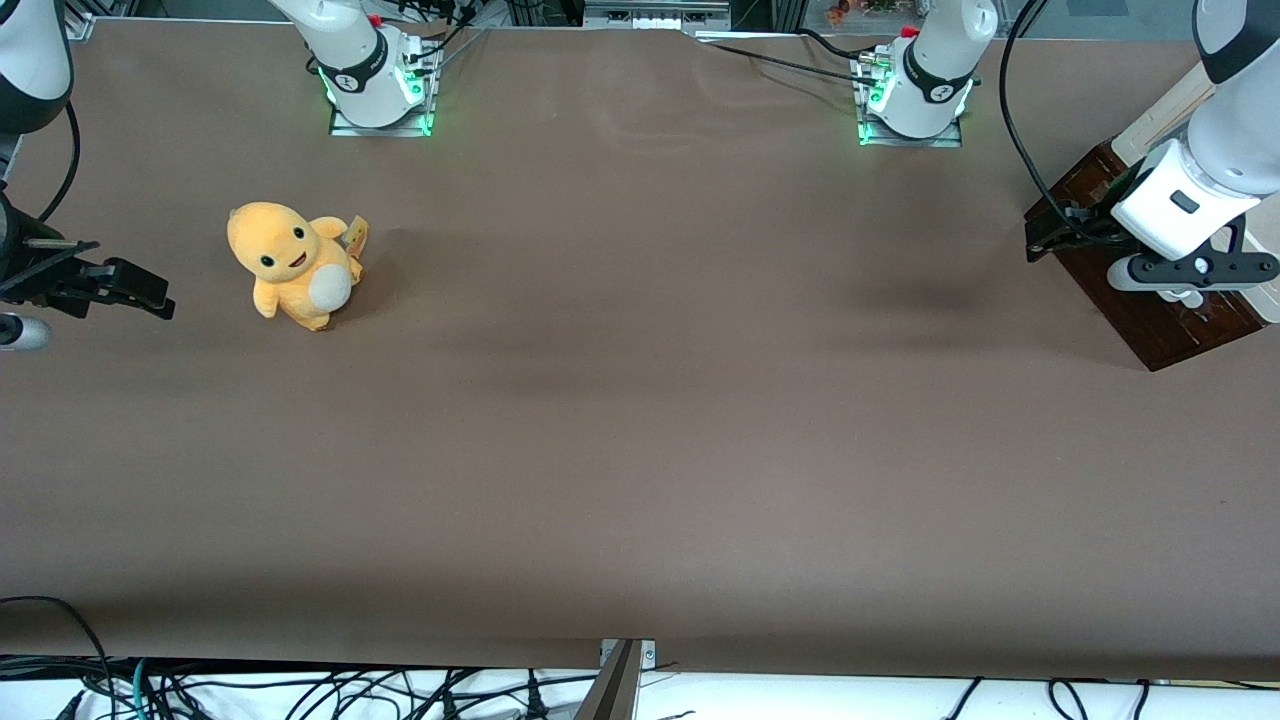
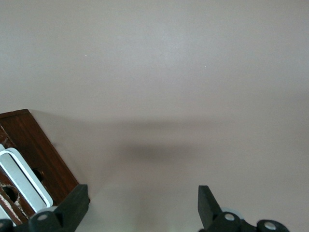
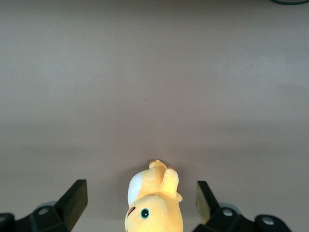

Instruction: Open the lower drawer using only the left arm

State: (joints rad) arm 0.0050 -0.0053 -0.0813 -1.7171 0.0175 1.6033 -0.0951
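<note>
A small dark-brown cabinet (image 1: 1150, 310) stands at the working arm's end of the table, with a cream panel (image 1: 1165, 110) along its edge. My left arm's white wrist (image 1: 1180, 210) hangs over it. The black gripper (image 1: 1045, 238) is just off the cabinet's corner, above the table. In the left wrist view the gripper (image 2: 143, 205) is open with only bare table between its fingers (image 2: 77, 203). One finger is beside the cabinet's dark front (image 2: 46, 154), which carries a white bar handle (image 2: 24, 178). I cannot tell whether this handle belongs to the lower drawer. No drawer looks pulled out.
A yellow plush toy (image 1: 293, 264) sits toward the parked arm's end of the table; the right wrist view also shows the plush toy (image 3: 154, 203). Two arm bases (image 1: 375, 75) (image 1: 915, 85) stand along the edge farthest from the front camera. Cables hang below the nearest edge.
</note>
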